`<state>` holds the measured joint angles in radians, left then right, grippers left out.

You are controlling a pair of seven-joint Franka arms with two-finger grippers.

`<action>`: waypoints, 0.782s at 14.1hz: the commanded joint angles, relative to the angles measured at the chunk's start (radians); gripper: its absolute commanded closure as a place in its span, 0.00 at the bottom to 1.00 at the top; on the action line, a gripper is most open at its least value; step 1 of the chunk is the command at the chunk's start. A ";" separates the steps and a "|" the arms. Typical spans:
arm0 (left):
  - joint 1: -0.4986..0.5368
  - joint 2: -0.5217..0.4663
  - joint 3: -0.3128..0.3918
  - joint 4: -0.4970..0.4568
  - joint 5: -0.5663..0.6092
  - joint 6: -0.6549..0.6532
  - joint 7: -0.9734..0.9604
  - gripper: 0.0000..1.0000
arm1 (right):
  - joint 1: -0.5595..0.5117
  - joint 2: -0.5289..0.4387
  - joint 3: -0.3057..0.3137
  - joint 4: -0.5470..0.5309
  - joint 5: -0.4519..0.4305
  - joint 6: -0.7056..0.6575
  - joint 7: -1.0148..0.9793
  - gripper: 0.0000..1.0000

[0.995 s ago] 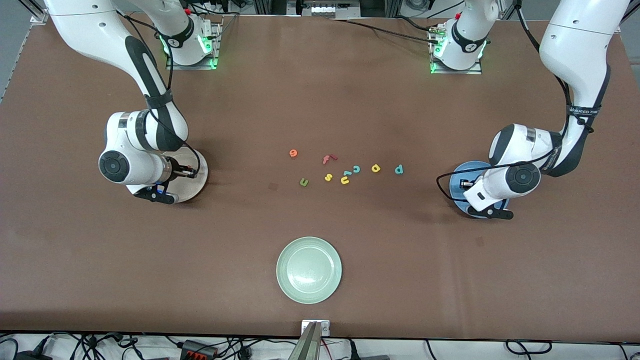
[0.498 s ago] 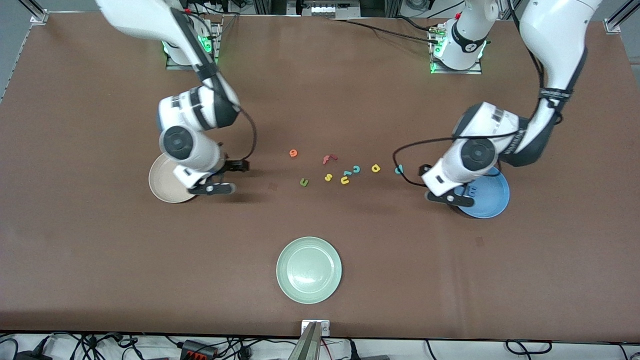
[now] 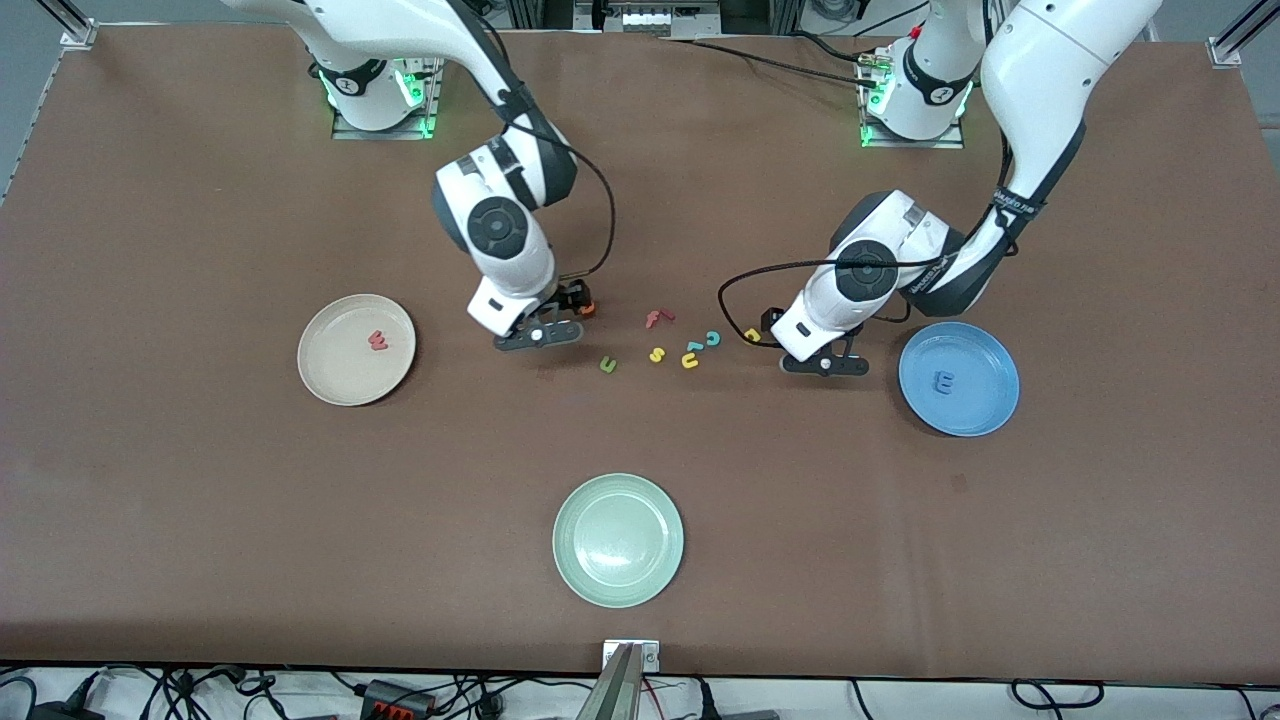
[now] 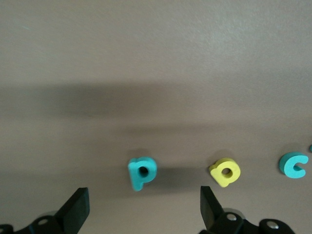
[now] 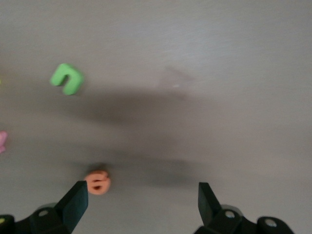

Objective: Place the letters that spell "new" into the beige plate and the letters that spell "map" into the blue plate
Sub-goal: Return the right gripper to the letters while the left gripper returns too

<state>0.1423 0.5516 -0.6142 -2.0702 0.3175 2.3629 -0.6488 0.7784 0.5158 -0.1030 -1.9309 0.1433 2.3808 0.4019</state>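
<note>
red-pink "w" point(image 3: 378, 340) lying in the beige plate point(image 3: 331, 375), blue "m" point(image 3: 943, 380) in the blue plate point(image 3: 985, 405), loose on the table point(image 3: 200, 520): green "n" point(image 3: 607, 365), yellow "s" point(image 3: 657, 354), yellow "u" point(image 3: 690, 361), teal "c" point(image 3: 713, 338), teal "p" point(image 4: 141, 171), no printed labels legible

A robotics lab, set up for tabletop tests. Two white robot arms point(image 3: 500, 200) bolted on metal base plates point(image 3: 380, 125) with green status lights, along one edge of a wide brown-covered table point(image 3: 200, 520). Aluminium frame posts point(image 3: 60, 15) at the corners. Black cables point(image 3: 760, 60) trailing over the edge, with a tangle of wires and power strips point(image 3: 400, 695) on the floor below. Plain test props only: small foam letters point(image 3: 656, 354) and round coloured plates point(image 3: 618, 540).
</note>
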 commanded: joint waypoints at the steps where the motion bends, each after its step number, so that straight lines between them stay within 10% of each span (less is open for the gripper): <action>1: 0.014 0.007 -0.001 -0.030 0.023 0.053 -0.022 0.03 | 0.050 0.049 -0.010 0.001 0.012 0.072 0.038 0.05; 11: 0.022 0.042 0.008 -0.019 0.074 0.059 -0.023 0.72 | 0.087 0.081 -0.010 0.003 0.004 0.081 0.038 0.29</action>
<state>0.1573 0.5911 -0.6018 -2.0901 0.3573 2.4111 -0.6568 0.8515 0.5936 -0.1042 -1.9309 0.1432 2.4506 0.4345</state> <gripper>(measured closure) 0.621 0.247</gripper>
